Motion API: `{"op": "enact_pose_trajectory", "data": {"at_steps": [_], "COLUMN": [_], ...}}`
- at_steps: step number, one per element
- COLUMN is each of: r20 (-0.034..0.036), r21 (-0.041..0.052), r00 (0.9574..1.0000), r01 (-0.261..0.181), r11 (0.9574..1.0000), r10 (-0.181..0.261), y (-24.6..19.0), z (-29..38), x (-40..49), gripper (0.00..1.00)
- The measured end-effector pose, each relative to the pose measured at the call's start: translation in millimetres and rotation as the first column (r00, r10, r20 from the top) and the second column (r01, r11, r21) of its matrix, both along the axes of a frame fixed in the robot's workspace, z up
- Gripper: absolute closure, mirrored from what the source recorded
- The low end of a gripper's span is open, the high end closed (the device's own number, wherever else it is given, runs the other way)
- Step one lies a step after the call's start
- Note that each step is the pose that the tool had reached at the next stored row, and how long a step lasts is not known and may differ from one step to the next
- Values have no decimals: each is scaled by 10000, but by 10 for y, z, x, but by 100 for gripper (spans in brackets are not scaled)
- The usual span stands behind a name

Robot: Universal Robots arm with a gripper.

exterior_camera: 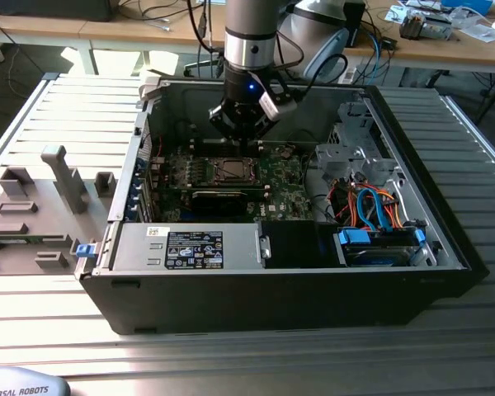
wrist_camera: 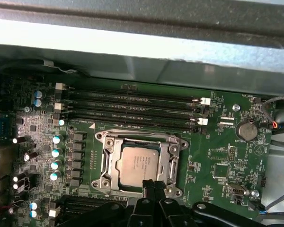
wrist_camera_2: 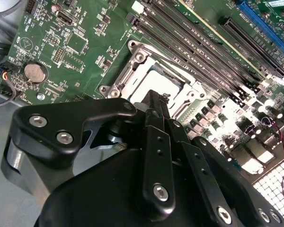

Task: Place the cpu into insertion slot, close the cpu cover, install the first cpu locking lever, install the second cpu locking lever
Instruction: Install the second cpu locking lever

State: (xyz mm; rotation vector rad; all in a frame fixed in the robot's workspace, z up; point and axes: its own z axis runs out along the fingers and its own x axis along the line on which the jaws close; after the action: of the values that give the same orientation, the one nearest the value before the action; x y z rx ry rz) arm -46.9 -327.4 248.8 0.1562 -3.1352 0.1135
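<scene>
1. Silver-grey metal is showing on top of the cpu (wrist_camera: 139,165), which is lying flat in the socket on the green motherboard (wrist_camera: 217,161); its pale top is also showing in the second wrist view (wrist_camera_2: 162,81).
2. Framing the chip, the cpu cover (wrist_camera: 107,158) is lying down around it, its square opening leaving the chip's top showing.
3. Black and narrow, the gripper (wrist_camera: 154,185) is hanging just above the socket's edge, its fingers (wrist_camera_2: 157,105) pressed together with nothing between them.
4. In the exterior view the gripper (exterior_camera: 246,142) is reaching down into the open computer case (exterior_camera: 313,293), just beyond the socket as that camera sees it.
5. Long dark memory slots (wrist_camera: 132,106) are running beside the socket, between it and the case wall.
6. A round coin battery (wrist_camera: 247,129) is sitting on the board, well apart from the socket.
</scene>
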Motion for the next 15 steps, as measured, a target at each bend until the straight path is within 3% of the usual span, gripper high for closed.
{"op": "enact_pose_trajectory", "data": {"at_steps": [15], "r20": [1], "r21": [26], "r00": [10000], "r01": [0], "r11": [10000], "r10": [0], "y": [-168], "z": [-7], "x": [0], "gripper": [89]}}
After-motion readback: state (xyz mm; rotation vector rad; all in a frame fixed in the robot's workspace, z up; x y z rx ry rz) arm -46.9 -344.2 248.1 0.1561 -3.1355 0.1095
